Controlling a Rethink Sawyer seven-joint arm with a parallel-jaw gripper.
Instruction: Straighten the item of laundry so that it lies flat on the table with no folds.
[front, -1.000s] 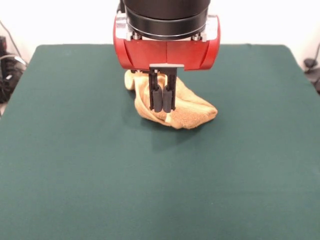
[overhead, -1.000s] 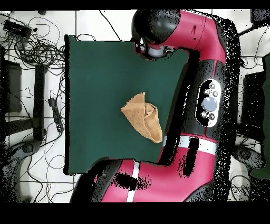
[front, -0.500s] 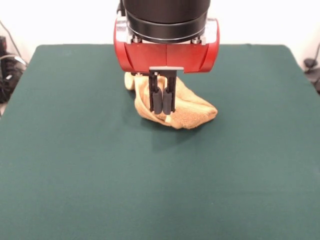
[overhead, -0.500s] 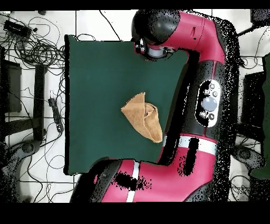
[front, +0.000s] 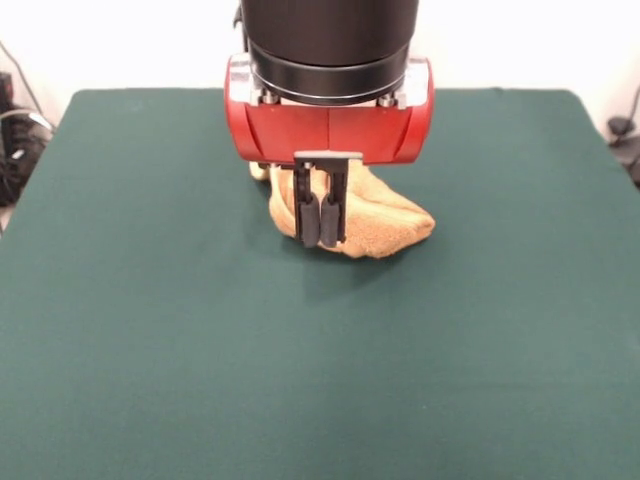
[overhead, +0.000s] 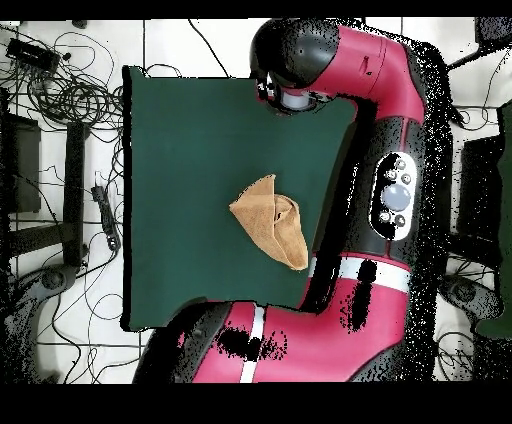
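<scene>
The item of laundry (front: 385, 222) is a golden yellow-orange towel lying crumpled and folded over itself near the middle of the dark green table (front: 150, 330). In the overhead view the towel (overhead: 270, 222) forms a rough triangle with overlapping flaps on the table (overhead: 180, 150). In the front view my gripper (front: 320, 240) hangs in front of the towel's left part, its two black fingers pressed together with nothing between them. From overhead, the arm's wrist (overhead: 292, 70) sits over the table's top edge, well apart from the towel, and hides the gripper.
The red arm (overhead: 385, 190) runs along the table's right side in the overhead view. Cables and dark gear (overhead: 60, 90) lie on the floor to the left of the table. More cables (front: 15, 140) show at the front view's left edge.
The gripper has shifted slightly lower and a little left in the front view, and the wrist has crept along in the overhead view. The towel has not moved.
</scene>
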